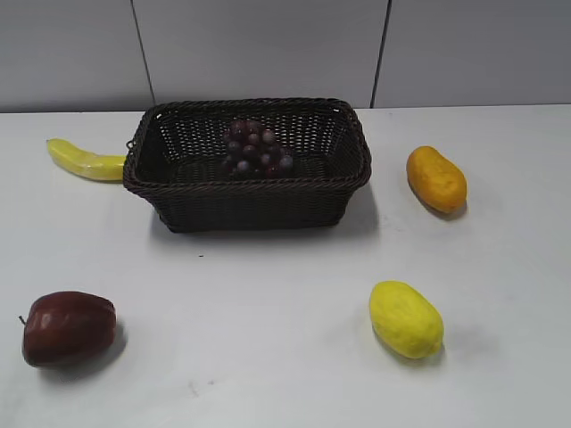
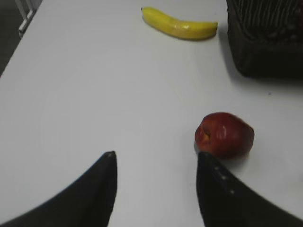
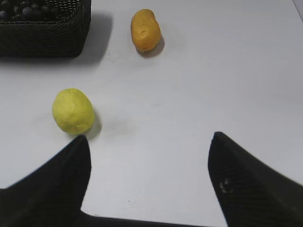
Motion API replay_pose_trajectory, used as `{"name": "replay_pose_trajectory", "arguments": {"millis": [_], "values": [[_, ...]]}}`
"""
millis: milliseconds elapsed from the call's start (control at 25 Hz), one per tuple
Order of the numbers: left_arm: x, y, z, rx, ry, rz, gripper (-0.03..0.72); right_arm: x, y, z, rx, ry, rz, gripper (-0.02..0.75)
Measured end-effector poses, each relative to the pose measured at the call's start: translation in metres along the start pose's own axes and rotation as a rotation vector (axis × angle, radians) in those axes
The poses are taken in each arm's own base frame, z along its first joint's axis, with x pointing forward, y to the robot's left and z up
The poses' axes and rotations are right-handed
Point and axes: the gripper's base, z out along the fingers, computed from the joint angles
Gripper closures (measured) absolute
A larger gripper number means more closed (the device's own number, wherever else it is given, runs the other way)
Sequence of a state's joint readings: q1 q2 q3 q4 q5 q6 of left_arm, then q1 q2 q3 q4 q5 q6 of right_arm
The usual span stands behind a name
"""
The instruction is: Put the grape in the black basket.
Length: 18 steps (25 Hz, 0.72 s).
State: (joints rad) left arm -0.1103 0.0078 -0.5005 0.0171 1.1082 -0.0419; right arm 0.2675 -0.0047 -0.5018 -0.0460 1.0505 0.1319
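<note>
The grape (image 1: 255, 147), a bunch of dark red and purple berries, lies inside the black basket (image 1: 250, 189) at the back middle of the white table. The right wrist view shows the grape (image 3: 23, 9) in the basket (image 3: 45, 38) at its top left. The left wrist view shows a corner of the basket (image 2: 265, 52) at top right. Neither gripper shows in the exterior view. My left gripper (image 2: 156, 158) is open and empty above the table, near the apple. My right gripper (image 3: 147, 142) is open and empty, with bare table between its fingers.
A dark red apple (image 1: 68, 328) sits at front left, also in the left wrist view (image 2: 224, 135). A banana (image 1: 85, 160) lies left of the basket. An orange fruit (image 1: 436, 178) sits right of the basket, and a yellow fruit (image 1: 406, 318) at front right.
</note>
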Motion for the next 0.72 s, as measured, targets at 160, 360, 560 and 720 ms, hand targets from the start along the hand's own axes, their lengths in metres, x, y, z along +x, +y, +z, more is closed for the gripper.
{"name": "replay_pose_trajectory", "arguments": {"millis": [160, 360, 560, 720], "values": [[0.0009, 0.0001, 0.0004, 0.000, -0.023, 0.001, 0.189, -0.0001, 0.0001, 0.0000, -0.001, -0.001, 0.000, 0.153], [0.0006, 0.0001, 0.0003, 0.000, -0.027, 0.001, 0.189, -0.0001, 0.0001, 0.0000, -0.001, -0.001, 0.000, 0.153], [0.0007, 0.0001, 0.0003, 0.000, -0.026, 0.001, 0.189, -0.0001, 0.0001, 0.0000, -0.001, -0.001, 0.000, 0.153], [0.0007, 0.0013, 0.0003, -0.013, -0.026, 0.008, 0.189, -0.0001, 0.0001, 0.0000, -0.001, -0.001, 0.001, 0.152]]}}
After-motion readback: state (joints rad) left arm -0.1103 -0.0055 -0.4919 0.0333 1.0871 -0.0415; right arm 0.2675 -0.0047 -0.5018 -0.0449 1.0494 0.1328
